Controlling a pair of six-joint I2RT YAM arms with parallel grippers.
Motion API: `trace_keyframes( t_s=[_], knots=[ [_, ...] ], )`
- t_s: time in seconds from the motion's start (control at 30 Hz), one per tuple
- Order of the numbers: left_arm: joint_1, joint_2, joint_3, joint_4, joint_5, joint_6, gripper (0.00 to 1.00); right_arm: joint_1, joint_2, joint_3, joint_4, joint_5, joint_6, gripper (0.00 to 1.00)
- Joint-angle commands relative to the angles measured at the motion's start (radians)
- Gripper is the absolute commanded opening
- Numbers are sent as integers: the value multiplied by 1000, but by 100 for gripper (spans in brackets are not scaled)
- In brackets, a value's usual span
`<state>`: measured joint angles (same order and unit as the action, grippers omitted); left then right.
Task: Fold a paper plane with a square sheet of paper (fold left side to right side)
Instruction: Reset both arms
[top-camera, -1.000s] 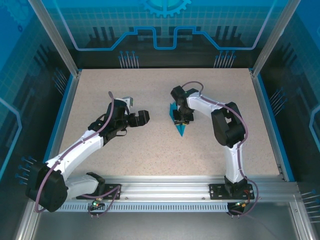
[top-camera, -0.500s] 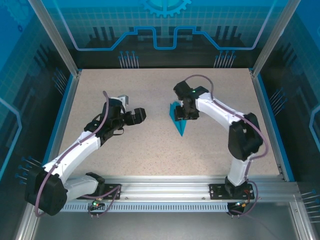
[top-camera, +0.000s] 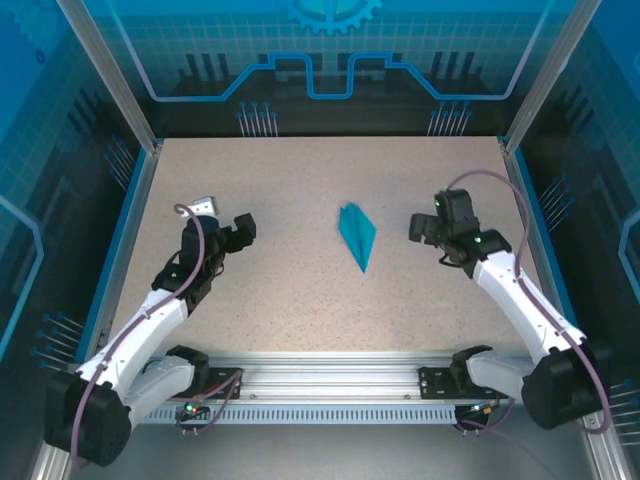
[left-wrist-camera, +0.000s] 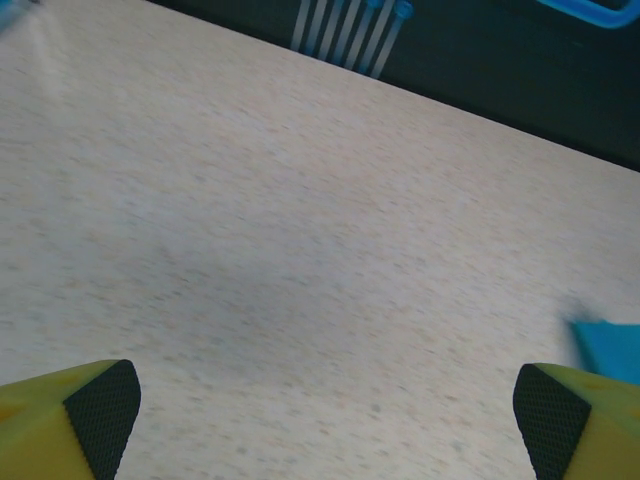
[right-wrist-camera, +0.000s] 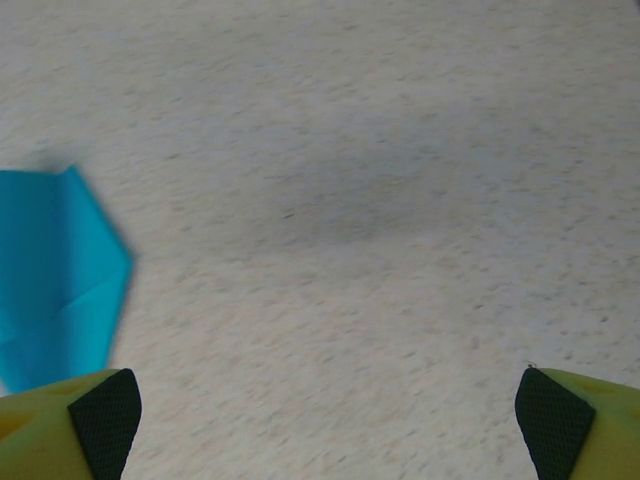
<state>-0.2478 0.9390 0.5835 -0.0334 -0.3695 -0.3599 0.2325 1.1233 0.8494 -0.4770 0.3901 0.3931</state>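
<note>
Now, you have the bright-blue paper wedge (top-camera: 357, 234) lying flat near the middle of the speckled beige tabletop (top-camera: 300, 310). Its broad end faces away from the arm bases, its sharp tip points toward them, and nothing touches it. The left gripper (top-camera: 226, 215) sits well off to its left and the right gripper (top-camera: 430, 241) off to its right, so bare table lies between the paper and each arm and nothing stands in your way. Around the table you have blue-trimmed wall panels (top-camera: 120, 240) and the grooved aluminium rail (top-camera: 330, 372) that carries the bases. In each wrist view the yellow fingers with black pads (left-wrist-camera: 100, 412) (right-wrist-camera: 103, 415) stand wide apart with nothing between them but tabletop. From the right wrist the wedge's broad end is blurred and is cut off by the left edge and the finger below it. From the left wrist you get a smeared blue corner at the right edge. How the folded layers stack is too small to tell from above.
</note>
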Motion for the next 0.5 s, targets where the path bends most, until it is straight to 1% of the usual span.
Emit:
trace_keyframes(
  t_s=[0.0, 0.07, 0.13, 0.23, 0.27, 0.33, 0.47],
  knots=[
    [21, -19, -42, 90, -202, 133, 99, -54, -28, -169, 329, 45, -122, 100],
    [44, -9, -70, 109, -221, 161, 99, -86, -14, -255, 465, 32, -157, 100],
    [67, 5, -108, 153, -215, 206, 99, -116, 19, -310, 573, 1, -174, 100],
    [108, 38, -169, 263, -155, 275, 99, -138, 80, -377, 738, -55, -207, 100],
    [123, 57, -186, 296, -130, 284, 99, -137, 103, -395, 817, -81, -225, 100],
    [150, 95, -214, 374, -45, 303, 99, -139, 147, -417, 916, -116, -248, 100],
    [184, 187, -250, 522, 109, 332, 99, -139, 204, -410, 1021, -171, -323, 100]
  ],
)
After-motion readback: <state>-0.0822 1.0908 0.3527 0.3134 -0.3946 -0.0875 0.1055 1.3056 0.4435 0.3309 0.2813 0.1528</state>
